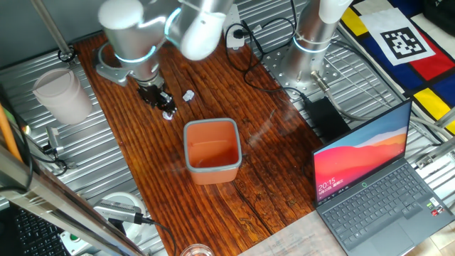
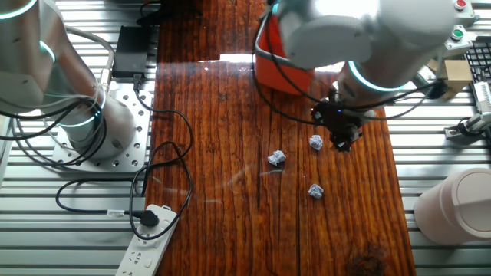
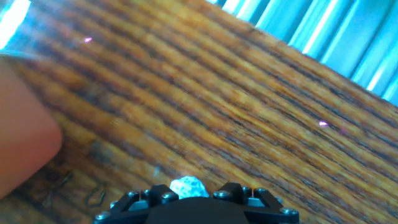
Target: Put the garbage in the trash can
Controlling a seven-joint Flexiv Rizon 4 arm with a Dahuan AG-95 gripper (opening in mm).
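In the hand view a tiny white-grey crumpled scrap of garbage sits pinched between my gripper's two black fingers. My gripper hangs low over the wooden table, up and left of the trash can, an orange square bin that looks empty. A scrap shows right at the fingertips and another scrap lies to their right. From the other side, three scraps lie on the wood, one just left of my gripper, one further left and one nearer the camera. The arm partly hides the bin.
A translucent white cup stands left of the wooden table. An open laptop sits at the right front. A second arm's base, cables and a power strip are at the back. The bin is an orange blur at the hand view's left edge.
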